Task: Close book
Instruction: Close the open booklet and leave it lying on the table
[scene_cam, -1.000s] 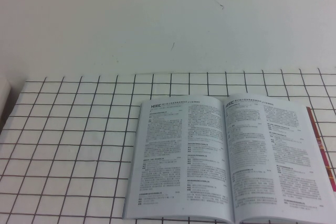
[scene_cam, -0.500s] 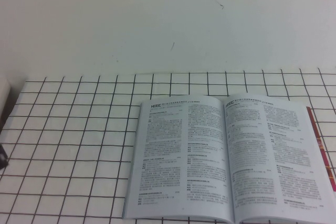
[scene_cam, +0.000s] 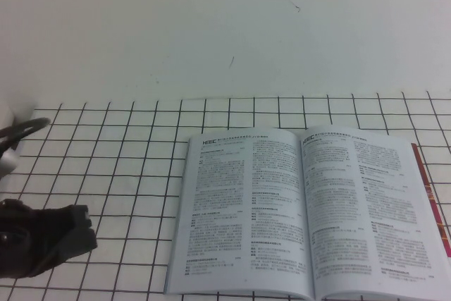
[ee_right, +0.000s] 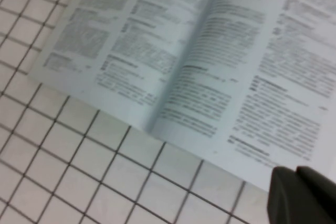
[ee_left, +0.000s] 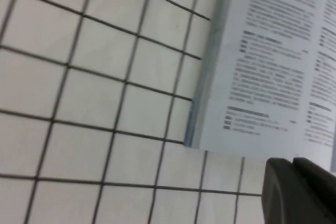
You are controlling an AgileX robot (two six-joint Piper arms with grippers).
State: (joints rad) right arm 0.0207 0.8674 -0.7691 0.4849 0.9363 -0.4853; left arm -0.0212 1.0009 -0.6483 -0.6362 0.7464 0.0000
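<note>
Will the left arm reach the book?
Probably yes: the left gripper sits at the near left, only grid cloth between it and the open book. The right gripper hovers over it.

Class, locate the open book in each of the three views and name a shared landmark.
High: book on the table's right, left gripper near left.
Left wrist: book's left page edge, beyond the left gripper.
Right wrist: both pages and spine, beyond the right gripper, unseen from high.
Shared: the table's black grid.

a white cloth point(scene_cam: 106, 174) with a black grid (square cells) lies before a pale wall point(scene_cam: 211, 26).
</note>
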